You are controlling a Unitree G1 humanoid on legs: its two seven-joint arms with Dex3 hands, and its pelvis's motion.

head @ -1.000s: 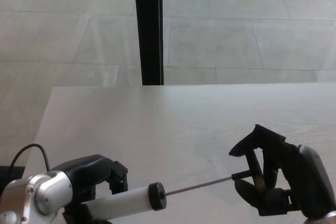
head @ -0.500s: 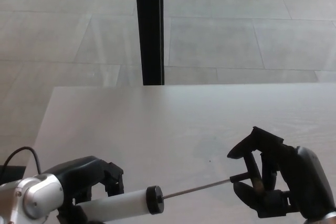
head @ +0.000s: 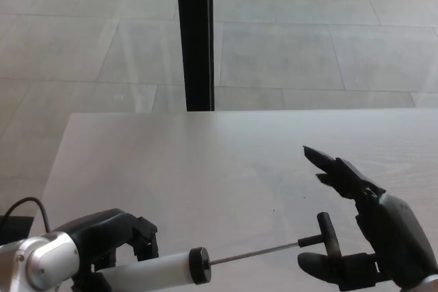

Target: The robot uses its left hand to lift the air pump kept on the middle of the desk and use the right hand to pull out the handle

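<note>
Nearest, the left hand (head: 113,247) is clamping the white air pump (head: 147,271) above the bench (head: 205,169). Rod extended, its T-handle (head: 327,234) is sitting beside the right hand (head: 363,237), fingers spread; unsupported, the handle risks sliding back in.

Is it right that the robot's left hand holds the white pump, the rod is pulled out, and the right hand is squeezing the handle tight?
Not quite. In the head view the right hand is open: its fingers are spread apart and off the handle. The rest is right: the left hand holds the white pump, and the rod is pulled out.
</note>
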